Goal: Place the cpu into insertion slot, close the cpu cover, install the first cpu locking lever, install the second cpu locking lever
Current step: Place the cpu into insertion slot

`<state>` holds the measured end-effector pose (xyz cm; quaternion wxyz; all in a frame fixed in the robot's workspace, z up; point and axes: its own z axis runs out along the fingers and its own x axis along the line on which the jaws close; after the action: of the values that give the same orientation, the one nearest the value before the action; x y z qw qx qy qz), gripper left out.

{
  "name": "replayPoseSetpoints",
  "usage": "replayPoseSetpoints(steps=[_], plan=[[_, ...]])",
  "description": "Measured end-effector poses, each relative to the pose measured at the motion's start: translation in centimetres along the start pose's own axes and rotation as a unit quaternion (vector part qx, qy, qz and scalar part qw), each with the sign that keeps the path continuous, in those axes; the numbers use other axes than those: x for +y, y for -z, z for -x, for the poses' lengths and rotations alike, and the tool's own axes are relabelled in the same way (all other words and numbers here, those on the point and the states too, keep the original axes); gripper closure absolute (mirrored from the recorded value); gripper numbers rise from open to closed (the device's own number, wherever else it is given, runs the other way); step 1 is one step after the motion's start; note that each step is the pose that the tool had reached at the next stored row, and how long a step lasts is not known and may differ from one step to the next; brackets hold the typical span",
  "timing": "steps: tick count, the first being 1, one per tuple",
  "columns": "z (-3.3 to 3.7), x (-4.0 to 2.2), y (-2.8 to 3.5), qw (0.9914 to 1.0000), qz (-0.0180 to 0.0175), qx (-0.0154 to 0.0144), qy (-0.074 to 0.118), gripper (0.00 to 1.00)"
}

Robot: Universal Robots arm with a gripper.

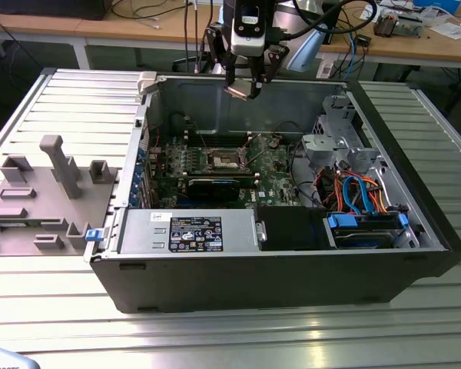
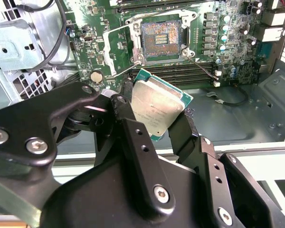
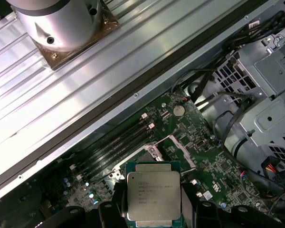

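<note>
**CPU is in the fingers, socket sits below and ahead of it**

So here's where we are. The gripper (image 2: 154, 118) has its two black fingers (image 2: 127, 114) clamped on opposite edges of the cpu (image 2: 157, 108), metal lid facing the camera in both wrist views. In the exterior view the gripper (image 1: 246, 83) hangs over the back wall of the open computer case (image 1: 292, 261), with the cpu (image 1: 240, 90) in its tips, well above the green motherboard (image 1: 269, 165).

The bit that matters is the insertion slot (image 2: 160, 39). It lies out past the fingertips, bare, with its contact field showing. In the exterior view the insertion slot (image 1: 224, 159) is lower down inside the case and a touch towards the exterior view's left of the chip.

In the second wrist view the chip's square looks turned relative to the socket's square, so we'd guess the edges aren't lined up yet. In the first wrist view the cpu (image 3: 153, 194) hides part of the socket frame. Nothing is seated yet: chip and slot are well apart.
</note>
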<state>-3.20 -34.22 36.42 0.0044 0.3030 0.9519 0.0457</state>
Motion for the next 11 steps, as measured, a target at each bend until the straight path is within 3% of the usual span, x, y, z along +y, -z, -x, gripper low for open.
replayPoseSetpoints(steps=[11], plan=[[0.0,0.0,0.0,1.0,0.0001,-0.0002,-0.002,0.45]])
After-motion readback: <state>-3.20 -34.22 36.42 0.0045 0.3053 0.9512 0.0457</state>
